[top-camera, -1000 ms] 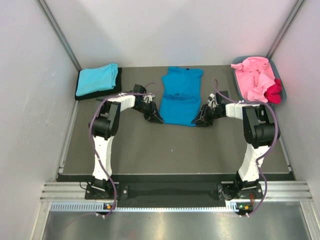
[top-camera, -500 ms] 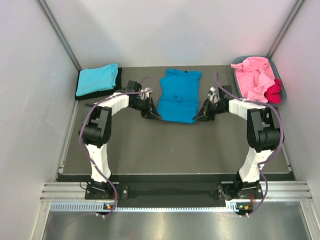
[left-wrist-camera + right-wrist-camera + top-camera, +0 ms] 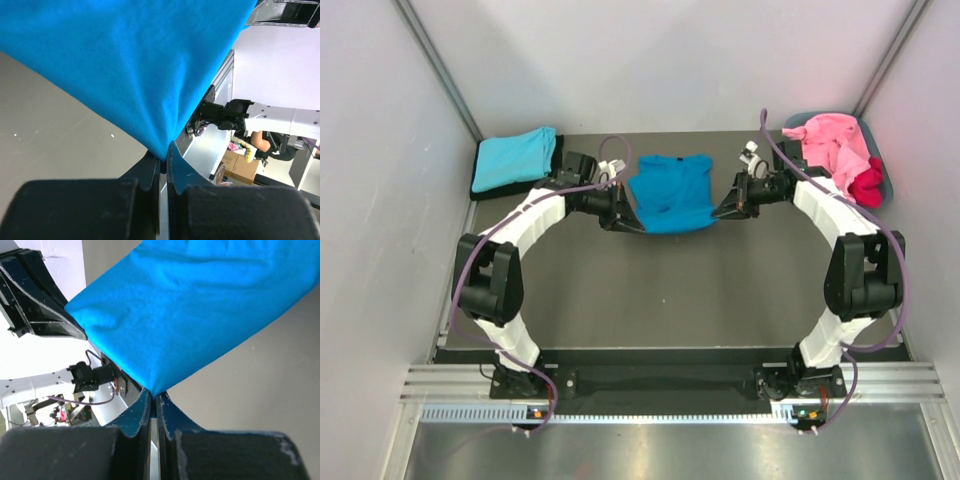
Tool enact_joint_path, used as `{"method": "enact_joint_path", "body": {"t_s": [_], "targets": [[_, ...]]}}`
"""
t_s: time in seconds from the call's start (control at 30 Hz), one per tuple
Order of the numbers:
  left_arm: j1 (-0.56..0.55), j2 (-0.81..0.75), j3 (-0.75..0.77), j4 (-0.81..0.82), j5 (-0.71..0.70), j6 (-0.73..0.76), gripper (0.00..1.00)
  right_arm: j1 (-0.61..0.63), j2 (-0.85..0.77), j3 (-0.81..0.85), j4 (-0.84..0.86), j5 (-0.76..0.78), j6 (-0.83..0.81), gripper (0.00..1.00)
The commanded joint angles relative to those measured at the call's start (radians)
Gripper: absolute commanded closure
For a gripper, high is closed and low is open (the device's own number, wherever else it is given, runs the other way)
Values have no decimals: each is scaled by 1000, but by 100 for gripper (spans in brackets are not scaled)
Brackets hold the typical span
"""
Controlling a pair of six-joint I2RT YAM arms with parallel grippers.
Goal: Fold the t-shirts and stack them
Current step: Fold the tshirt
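Here the left gripper (image 3: 164, 152) and right gripper (image 3: 154, 394) each clench 1 corner of the blue t-shirt (image 3: 670, 192).

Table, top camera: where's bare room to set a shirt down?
The table's near half is bare, between left arm and right arm, before the blue shirt. Crowded at the back: turquoise shirt, left gripper and right gripper on the blue shirt, tub.
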Motion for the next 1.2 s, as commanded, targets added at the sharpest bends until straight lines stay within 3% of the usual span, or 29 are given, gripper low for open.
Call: {"method": "enact_joint_path", "body": {"t_s": [0.0, 0.17, 0.33, 0.77, 1.17], "targets": [[2, -29, -14, -1, 2, 31, 100, -8, -43, -24, 13, -27, 5, 100], [15, 47, 29, 28, 14, 16, 100, -18, -39, -76, 145, -34, 70, 100], [29, 129, 142, 39, 0, 5, 100, -21, 52, -3, 289, -25, 137, 100], [52, 478, 607, 114, -151, 45, 100, -23, 464, 564, 351, 21, 114, 100], [51, 734, 931, 186, -374, 128, 97, -18, 724, 869, 383, 101, 48, 96]]}}
